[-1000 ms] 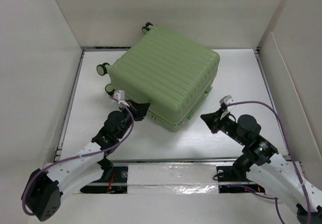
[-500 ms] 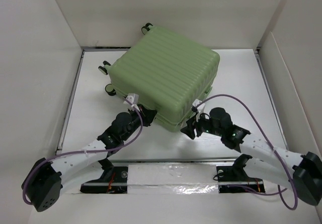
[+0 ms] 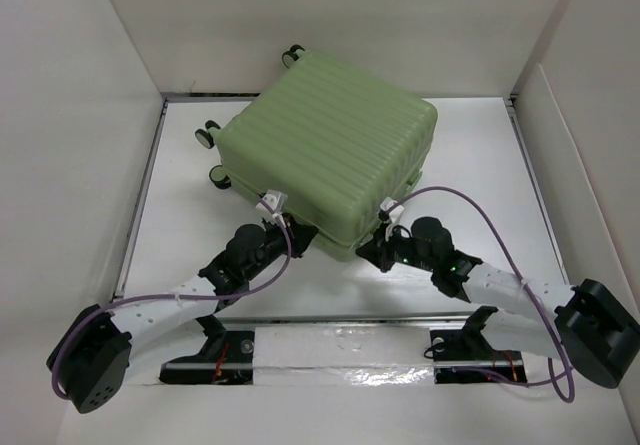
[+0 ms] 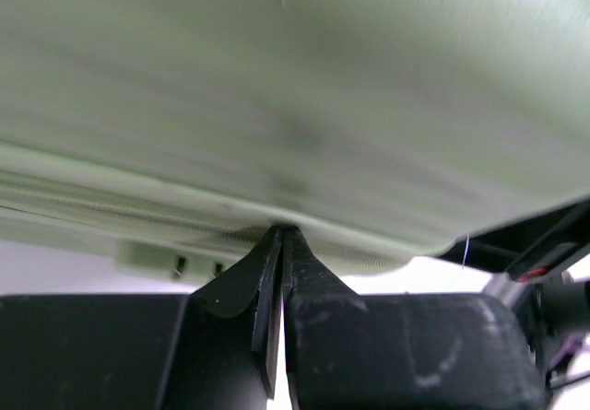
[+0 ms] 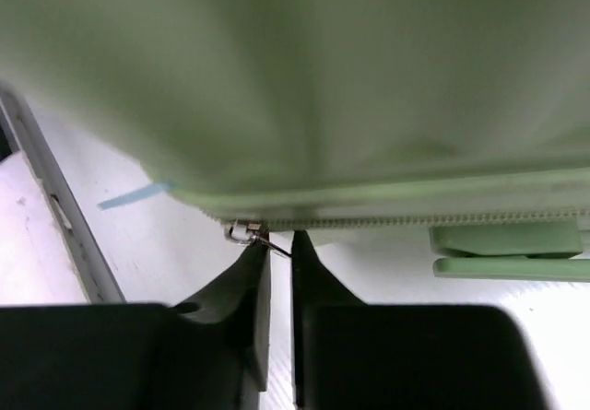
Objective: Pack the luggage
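Item: suitcase (image 3: 335,145), light green, ribbed shell, closed, lying flat on the white table (image 3: 470,155) toward its far middle, with the black wheels (image 3: 207,133) at the far left. It sits much where it was a second ago. Left tool (image 4: 281,235): closed, fingers pressed flat together with nothing between them, tips touching the underside of the shell lip at the near left edge. It has slid a little to the right along that edge since the earlier view. Right tool (image 5: 279,242): a second ago it stood well apart, off the right side of the suitcase. It has since swung in to the near corner. Its fingers are almost together with a narrow slit between them, and the metal zipper pull (image 5: 244,233) lies at the tips just under the zipper seam (image 5: 415,216). Whether the pull is pinched cannot be told.
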Tool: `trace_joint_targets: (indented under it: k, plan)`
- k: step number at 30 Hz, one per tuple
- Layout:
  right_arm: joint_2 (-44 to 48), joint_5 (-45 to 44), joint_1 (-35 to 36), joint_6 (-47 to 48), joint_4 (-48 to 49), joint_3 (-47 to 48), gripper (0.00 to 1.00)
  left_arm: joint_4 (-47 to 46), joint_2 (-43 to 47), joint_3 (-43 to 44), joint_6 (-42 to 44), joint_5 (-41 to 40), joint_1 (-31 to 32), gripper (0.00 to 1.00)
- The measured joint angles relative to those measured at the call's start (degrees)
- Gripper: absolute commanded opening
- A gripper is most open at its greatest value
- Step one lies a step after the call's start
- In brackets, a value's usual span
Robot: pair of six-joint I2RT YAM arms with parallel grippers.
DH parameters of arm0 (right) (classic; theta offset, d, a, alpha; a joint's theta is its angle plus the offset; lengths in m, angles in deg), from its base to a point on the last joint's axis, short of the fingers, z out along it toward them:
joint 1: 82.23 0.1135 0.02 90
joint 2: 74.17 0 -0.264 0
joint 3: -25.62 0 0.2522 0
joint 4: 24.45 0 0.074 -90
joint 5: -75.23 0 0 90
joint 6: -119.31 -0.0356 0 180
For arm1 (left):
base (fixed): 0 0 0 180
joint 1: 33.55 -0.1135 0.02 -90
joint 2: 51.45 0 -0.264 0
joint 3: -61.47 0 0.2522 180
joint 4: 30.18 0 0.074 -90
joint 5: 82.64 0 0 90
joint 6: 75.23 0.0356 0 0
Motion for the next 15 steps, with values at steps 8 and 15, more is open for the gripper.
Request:
trace_joint_targets:
  k: [8,15]
  plan:
    - [3.9,-5.6,4.7,-4.2,4.8,-3.3,0.00,-0.5,0.1,-1.5,0.9,3.4,1.1,0.00]
    - [9.0,-13.1,8.4,-3.4,-2.6,-3.0,0.00,2.3,2.9,-3.8,1.2,5.6,2.4,0.00]
